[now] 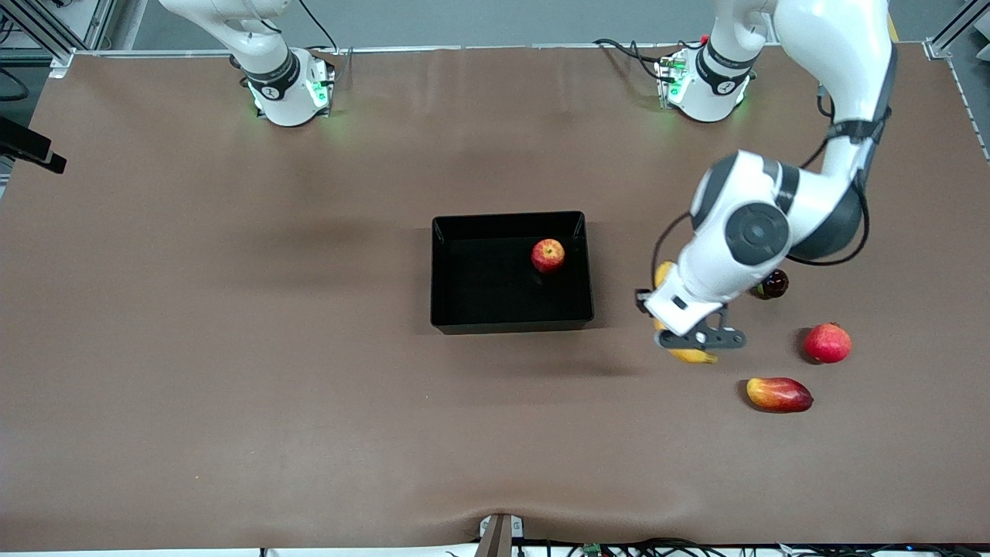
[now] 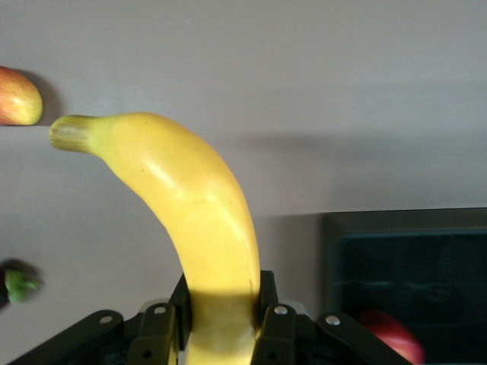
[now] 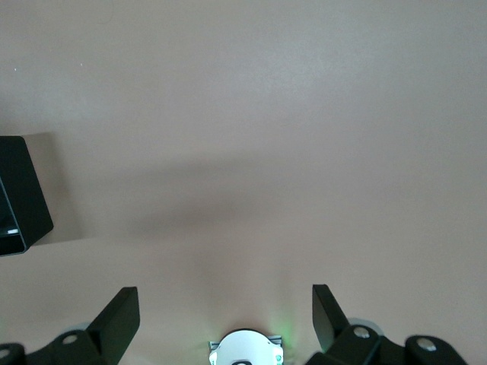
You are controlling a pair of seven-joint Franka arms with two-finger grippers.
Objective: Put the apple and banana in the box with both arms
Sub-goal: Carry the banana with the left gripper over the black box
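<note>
The yellow banana (image 1: 692, 356) is clamped between the fingers of my left gripper (image 1: 700, 340), which holds it over the table beside the box, toward the left arm's end. In the left wrist view the banana (image 2: 190, 205) curves away from the shut gripper (image 2: 222, 312). The black box (image 1: 510, 217) stands mid-table with the red-yellow apple (image 1: 547, 254) inside it. The box (image 2: 411, 220) and apple (image 2: 396, 334) also show in the left wrist view. My right gripper (image 3: 226, 304) is open and empty over bare table near its arm's base, and a corner of the box (image 3: 19, 201) shows in the right wrist view.
A red-yellow mango (image 1: 779, 394), a plain red round fruit (image 1: 827, 343) and a small dark fruit (image 1: 771, 285) lie on the brown table toward the left arm's end. The mango (image 2: 17, 95) also shows in the left wrist view.
</note>
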